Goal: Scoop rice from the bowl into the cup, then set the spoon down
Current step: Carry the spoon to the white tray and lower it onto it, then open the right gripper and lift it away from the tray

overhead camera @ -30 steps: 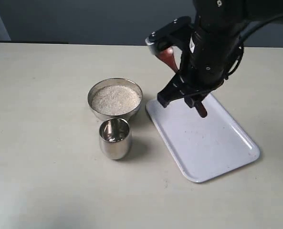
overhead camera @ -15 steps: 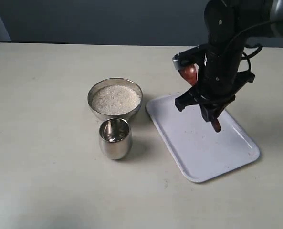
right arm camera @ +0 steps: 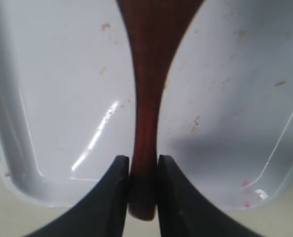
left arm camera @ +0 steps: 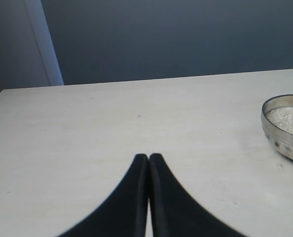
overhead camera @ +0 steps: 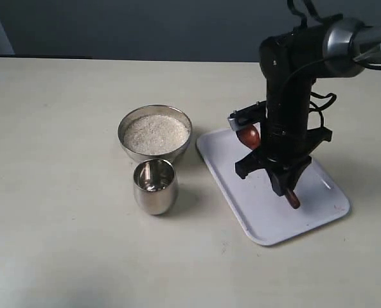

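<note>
The steel bowl (overhead camera: 155, 131) holds a heap of white rice (overhead camera: 155, 133); its edge also shows in the left wrist view as the bowl (left arm camera: 284, 128) with rice (left arm camera: 288, 118). In front of the bowl stands the small steel cup (overhead camera: 155, 186). My right gripper (overhead camera: 286, 186) is shut on the handle of the reddish-brown spoon (overhead camera: 249, 136), low over the white tray (overhead camera: 318, 205). In the right wrist view the gripper (right arm camera: 143, 165) pinches the spoon (right arm camera: 148, 98) near the handle's end, over the tray (right arm camera: 52, 123). My left gripper (left arm camera: 148, 157) is shut and empty, above bare table.
The white tray lies to the right of the bowl and cup, slanted on the beige table (overhead camera: 55, 192). The right arm's dark body (overhead camera: 290, 83) rises above the tray. A dark wall runs behind the table's far edge.
The right gripper has carried the spoon to the right and downward, from high over the tray to low over the tray's middle. Bowl and cup have not moved.
</note>
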You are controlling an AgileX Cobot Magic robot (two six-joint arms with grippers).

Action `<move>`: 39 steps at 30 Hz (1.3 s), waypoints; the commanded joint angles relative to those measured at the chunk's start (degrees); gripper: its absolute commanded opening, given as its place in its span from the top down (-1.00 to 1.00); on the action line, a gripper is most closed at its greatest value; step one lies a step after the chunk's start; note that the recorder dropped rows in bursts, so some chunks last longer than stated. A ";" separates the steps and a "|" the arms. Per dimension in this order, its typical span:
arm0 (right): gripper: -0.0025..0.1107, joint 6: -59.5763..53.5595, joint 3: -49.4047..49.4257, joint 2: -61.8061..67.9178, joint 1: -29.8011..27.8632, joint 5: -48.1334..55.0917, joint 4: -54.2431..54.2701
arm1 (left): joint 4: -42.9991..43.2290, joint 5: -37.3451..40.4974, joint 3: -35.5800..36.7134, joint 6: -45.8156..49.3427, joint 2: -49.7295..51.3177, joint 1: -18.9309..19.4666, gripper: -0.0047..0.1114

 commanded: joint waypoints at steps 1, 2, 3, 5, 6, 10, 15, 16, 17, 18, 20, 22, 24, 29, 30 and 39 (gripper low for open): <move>0.97 -0.88 -3.36 1.79 -0.25 -0.07 -0.38 | 0.10 -0.57 -0.14 -0.32 -0.28 -0.40 0.91; 0.97 -0.88 -4.02 2.34 -0.25 -0.07 -0.62 | 0.10 -0.57 -0.14 -0.32 -0.28 -0.40 0.91; 0.97 -0.88 -4.80 2.97 -0.25 -0.07 -1.07 | 0.10 -0.57 -0.14 -0.32 -0.28 -0.40 0.91; 0.97 -0.88 -6.11 3.89 -0.25 -0.07 -1.17 | 0.10 -0.57 -0.14 -0.32 -0.28 -0.40 0.91; 0.97 -0.88 -6.56 4.41 -0.25 -0.07 -1.17 | 0.10 -0.57 -0.14 -0.32 -0.28 -0.40 0.91; 0.88 -0.88 -6.87 5.40 -0.25 -0.07 0.16 | 0.10 -0.57 -0.14 -0.32 -0.28 -0.40 0.91; 0.40 -0.77 -6.87 5.78 -0.25 -0.07 0.29 | 0.10 -0.57 -0.14 -0.32 -0.28 -0.40 0.91; 0.32 -0.66 -6.87 5.87 -0.25 -0.07 0.29 | 0.10 -0.57 -0.14 -0.32 -0.28 -0.40 0.91; 0.26 -0.66 -6.87 5.87 -0.25 -0.07 0.29 | 0.10 -0.57 -0.14 -0.32 -0.28 -0.40 0.91; 0.21 -0.56 -6.87 6.02 -0.25 -0.07 0.29 | 0.10 -0.57 -0.14 -0.32 -0.28 -0.40 0.91; 0.18 -0.43 -6.87 6.42 -0.25 -0.07 0.29 | 0.10 -0.57 -0.14 -0.32 -0.28 -0.40 0.91; 0.19 -0.43 -6.87 6.42 -0.25 -0.07 0.29 | 0.10 -0.57 -0.14 -0.32 -0.28 -0.40 0.91; 0.19 -0.43 -6.87 6.28 -0.25 -0.07 0.18 | 0.10 -0.57 -0.14 -0.32 -0.28 -0.40 0.91; 0.65 -0.43 -6.87 1.34 -0.25 -0.07 0.16 | 0.10 -0.57 -0.14 -0.32 -0.28 -0.40 0.91; 0.83 -0.43 -6.87 -0.25 -0.25 -0.07 0.16 | 0.10 -0.57 -0.14 -0.32 -0.28 -0.40 0.91; 0.96 0.90 -4.81 -24.65 -0.14 -8.96 0.61 | 0.10 -0.57 -0.14 -0.32 -0.28 -0.40 0.91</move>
